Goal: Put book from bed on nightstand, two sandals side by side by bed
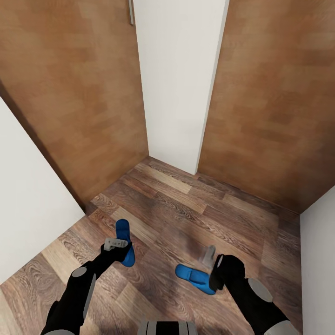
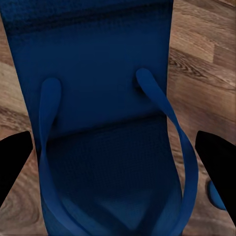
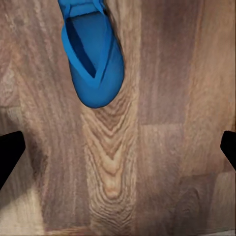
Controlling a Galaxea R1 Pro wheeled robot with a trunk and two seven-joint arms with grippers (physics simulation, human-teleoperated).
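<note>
I stand in a narrow corner of wood-plank floor [image 1: 186, 218], facing a white wall panel [image 1: 179, 83] set between two tall wooden doors [image 1: 74, 93]. Both blue sandals lie on the planks in front of me, well apart from each other. My left gripper [image 1: 116, 243] hangs right over the left sandal [image 1: 124, 242], which points toward me with its heel toward the doors; through my left wrist camera that sandal [image 2: 105, 128] sits very close, its straps running down the middle, and my two dark fingertips [image 2: 14, 160] stand wide apart, one on either side of it, not closed on it. I cannot tell whether they touch it. The right sandal [image 1: 194, 278] lies crosswise near my right gripper [image 1: 210, 257], partly tucked under my right forearm. In my right wrist camera, only its rounded end [image 3: 93, 59] shows, with bare planks between my right fingertips [image 3: 10, 152], which are spread wide and hold nothing.
</note>
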